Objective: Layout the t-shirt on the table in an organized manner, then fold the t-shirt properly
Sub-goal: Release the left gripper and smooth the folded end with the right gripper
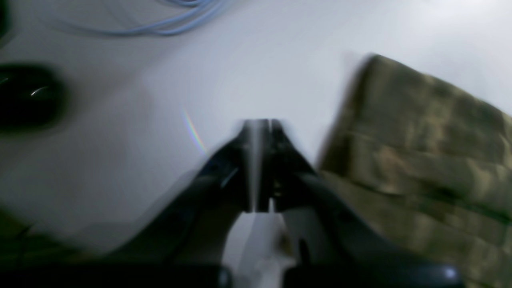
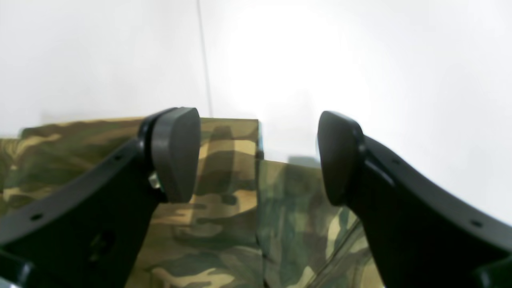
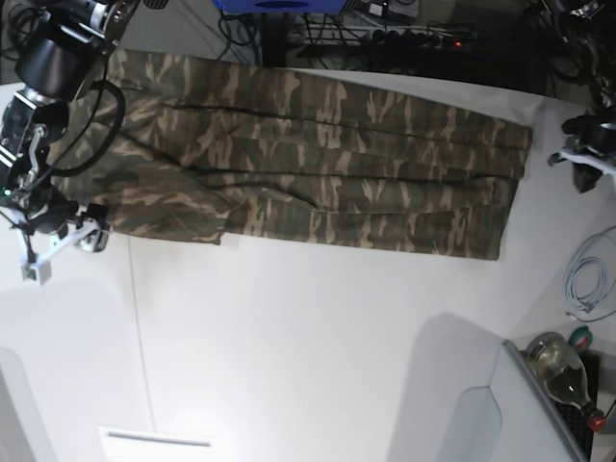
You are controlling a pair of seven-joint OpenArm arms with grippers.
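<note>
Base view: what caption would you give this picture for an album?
Camouflage t-shirt folded into a long band across the white table, both robot arms off its ends.

The t-shirt [image 3: 308, 168] lies stretched across the far part of the table [image 3: 308, 346], a long band running from the base view's left edge toward its right. The right gripper [image 3: 82, 231] sits at the shirt's near-left corner, the left gripper [image 3: 577, 164] just off the shirt's right end. A coiled cable [image 3: 587, 284] lies nearer than that end, a bottle [image 3: 563, 371] nearer still.
</note>
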